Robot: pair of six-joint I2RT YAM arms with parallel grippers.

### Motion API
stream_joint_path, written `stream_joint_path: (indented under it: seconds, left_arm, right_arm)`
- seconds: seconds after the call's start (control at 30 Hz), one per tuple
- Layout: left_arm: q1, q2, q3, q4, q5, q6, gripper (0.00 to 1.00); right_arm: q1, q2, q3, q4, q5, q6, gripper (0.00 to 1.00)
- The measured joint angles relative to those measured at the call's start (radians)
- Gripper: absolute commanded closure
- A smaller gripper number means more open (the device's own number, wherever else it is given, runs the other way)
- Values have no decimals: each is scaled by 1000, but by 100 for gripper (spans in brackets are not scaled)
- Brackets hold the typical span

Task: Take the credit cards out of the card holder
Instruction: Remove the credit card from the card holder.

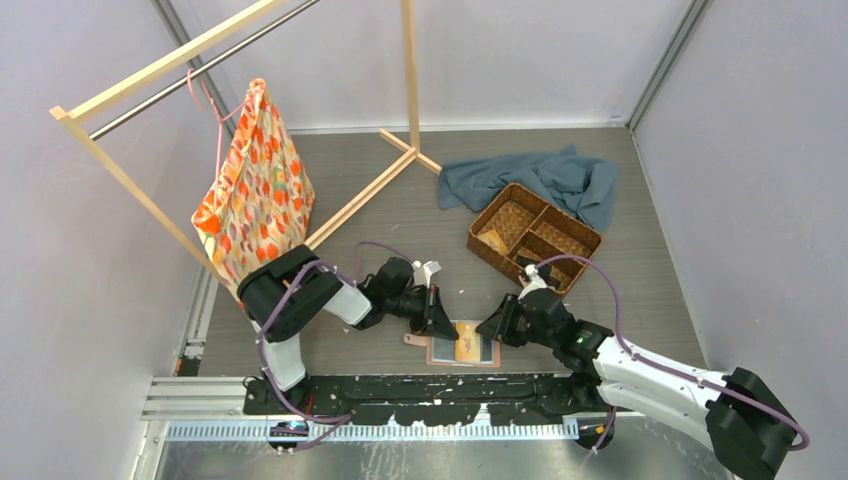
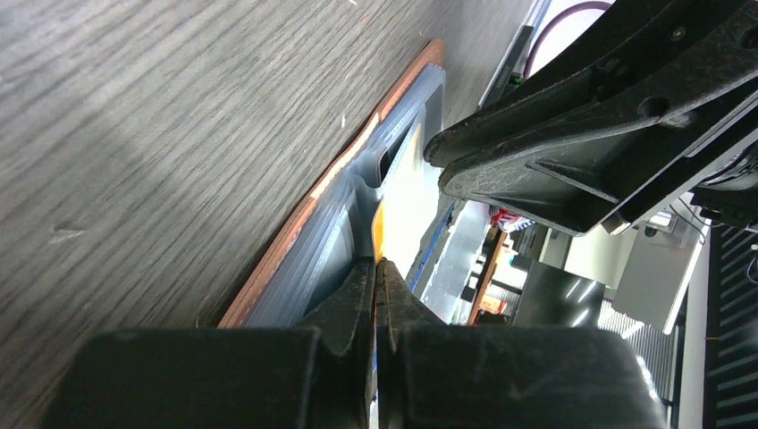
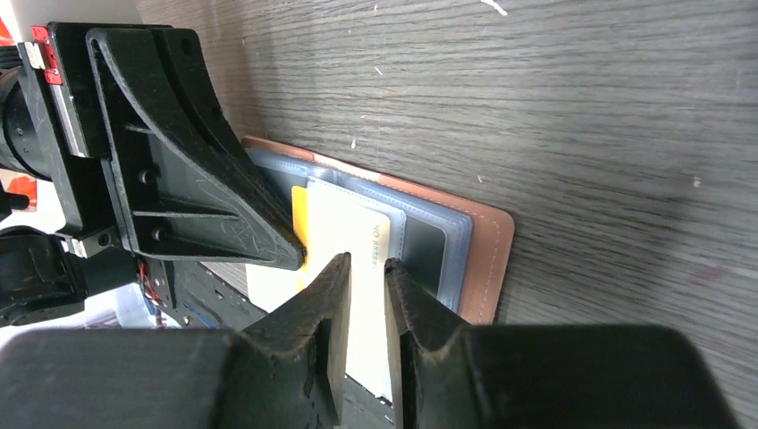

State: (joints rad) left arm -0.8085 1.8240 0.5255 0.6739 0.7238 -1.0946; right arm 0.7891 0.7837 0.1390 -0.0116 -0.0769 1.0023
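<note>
The salmon-pink card holder (image 1: pixel 438 352) lies open on the table near the front edge, its grey clear slots facing up (image 3: pixel 438 237). A yellow card (image 3: pixel 299 219) and a pale card (image 3: pixel 349 228) stick out of the slots towards the table edge. My left gripper (image 1: pixel 441 326) is shut on the yellow card's edge (image 2: pixel 379 234), its tips (image 2: pixel 376 266) pressed together at the holder's grey sleeves (image 2: pixel 331 259). My right gripper (image 1: pixel 489 331) hovers just above the pale card with its jaws a narrow gap apart (image 3: pixel 366 264), holding nothing.
A brown woven basket (image 1: pixel 578 232) stands behind the right arm with a tan card (image 1: pixel 492 240) and a dark item (image 1: pixel 528 264) in its compartments. A blue cloth (image 1: pixel 555 175) lies behind it. A wooden rack with an orange patterned bag (image 1: pixel 255 190) stands at the back left.
</note>
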Motion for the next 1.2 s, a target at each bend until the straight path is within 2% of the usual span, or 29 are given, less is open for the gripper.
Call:
stream_joint_path:
  seconds: [0.87, 1.2]
  left_arm:
    - [51, -80, 27, -222, 19, 111, 100]
    - [96, -171, -31, -287, 7, 135, 100]
  right_arm:
    - [0, 48, -1, 45, 6, 14, 77]
    - [0, 40, -1, 37, 8, 18, 77]
